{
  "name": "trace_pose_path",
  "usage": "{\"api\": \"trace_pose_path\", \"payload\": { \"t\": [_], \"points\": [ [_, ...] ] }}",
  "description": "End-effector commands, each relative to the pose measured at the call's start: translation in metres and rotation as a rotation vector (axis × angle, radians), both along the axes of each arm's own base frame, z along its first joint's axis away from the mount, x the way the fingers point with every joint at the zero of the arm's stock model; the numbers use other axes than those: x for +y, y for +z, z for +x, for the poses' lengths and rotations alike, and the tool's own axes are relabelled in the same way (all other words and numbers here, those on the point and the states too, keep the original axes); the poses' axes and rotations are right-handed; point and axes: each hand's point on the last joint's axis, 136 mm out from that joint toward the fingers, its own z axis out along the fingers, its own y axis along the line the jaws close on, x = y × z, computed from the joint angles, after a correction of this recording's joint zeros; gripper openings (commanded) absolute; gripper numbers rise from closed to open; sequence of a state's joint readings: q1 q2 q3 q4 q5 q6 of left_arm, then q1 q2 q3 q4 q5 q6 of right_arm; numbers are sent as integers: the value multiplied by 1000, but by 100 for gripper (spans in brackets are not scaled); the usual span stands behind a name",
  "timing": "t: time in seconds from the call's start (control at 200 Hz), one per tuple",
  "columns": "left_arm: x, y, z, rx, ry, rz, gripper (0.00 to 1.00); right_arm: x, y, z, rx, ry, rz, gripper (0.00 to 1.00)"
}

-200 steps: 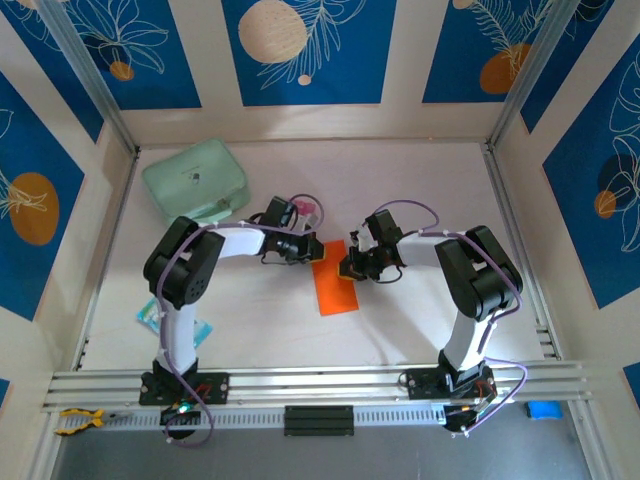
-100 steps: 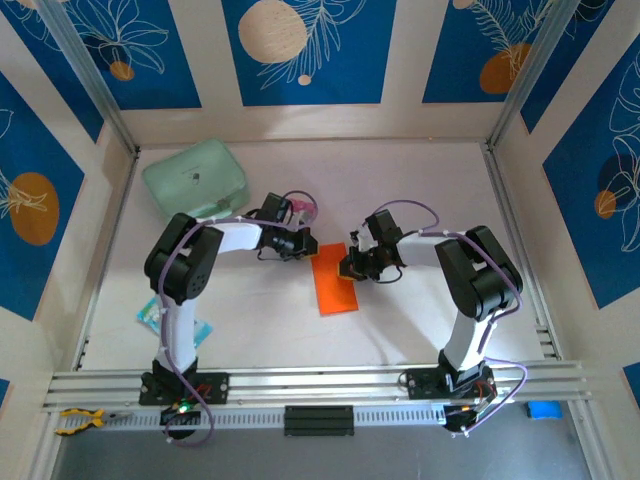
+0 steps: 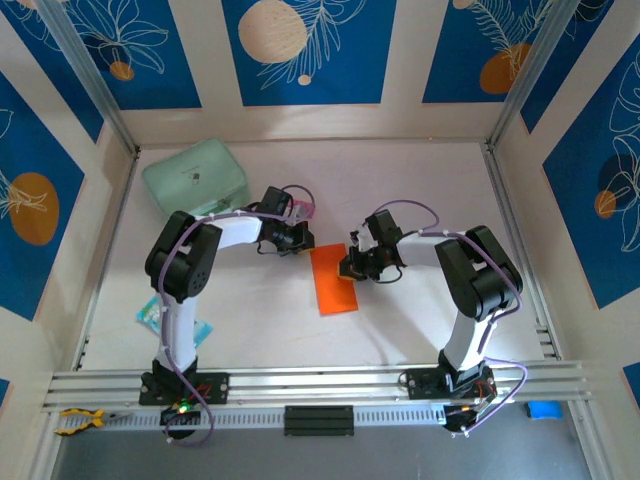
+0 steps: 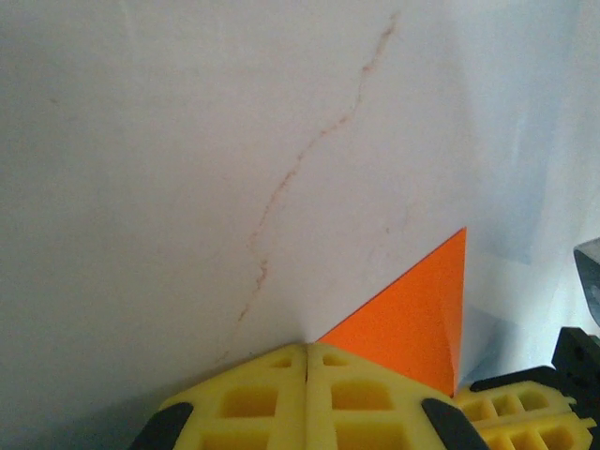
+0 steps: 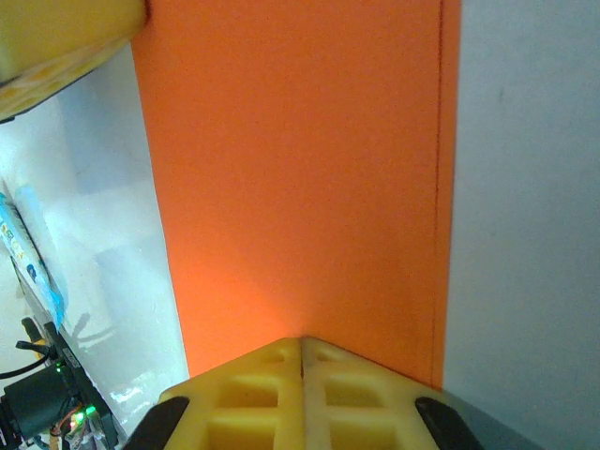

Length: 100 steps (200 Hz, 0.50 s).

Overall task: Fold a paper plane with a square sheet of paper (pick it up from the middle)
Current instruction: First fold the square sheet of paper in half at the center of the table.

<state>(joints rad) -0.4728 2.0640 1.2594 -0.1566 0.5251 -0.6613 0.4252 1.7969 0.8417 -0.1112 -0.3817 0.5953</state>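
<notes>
Orange sheet of paper (image 3: 335,281) lies flat mid-surface, folded to a narrow upright rectangle, between the two arms. The right wrist view shows the sheet (image 5: 300,187) with one straight fold line running near its right edge. In the left wrist view just one pointed corner (image 4: 412,319) pokes out.

Right gripper (image 3: 346,268) is at the sheet's upper right edge, jaws shut with nothing between them, and its yellow tip (image 5: 302,342) sits over the paper; can't tell if it's pressing.

Left gripper (image 3: 306,243) is at the upper left corner, also closed and empty, tip (image 4: 307,349) just beside that corner on the white surface (image 3: 420,200).

Pink item (image 3: 303,212) just behind the left gripper. Mint-green case (image 3: 195,180) far left, well apart. Blue packet (image 3: 150,318) by the left arm base.
</notes>
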Motion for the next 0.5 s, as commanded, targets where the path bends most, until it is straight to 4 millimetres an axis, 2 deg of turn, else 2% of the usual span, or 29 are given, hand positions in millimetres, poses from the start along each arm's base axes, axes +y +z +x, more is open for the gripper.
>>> {"api": "trace_pose_path", "payload": {
  "t": [0.0, 0.365, 0.495],
  "points": [
    [42, -29, 14, 15, 137, 196, 0, -39, -50, -47, 186, -27, -218, 0],
    [54, -11, 21, -38, 198, 266, 0, -39, -50, -48, 184, -27, -216, 0],
    [53, 2, 19, -75, 191, 268, 0, -38, -49, -48, 182, -27, -214, 0]
  ]
}}
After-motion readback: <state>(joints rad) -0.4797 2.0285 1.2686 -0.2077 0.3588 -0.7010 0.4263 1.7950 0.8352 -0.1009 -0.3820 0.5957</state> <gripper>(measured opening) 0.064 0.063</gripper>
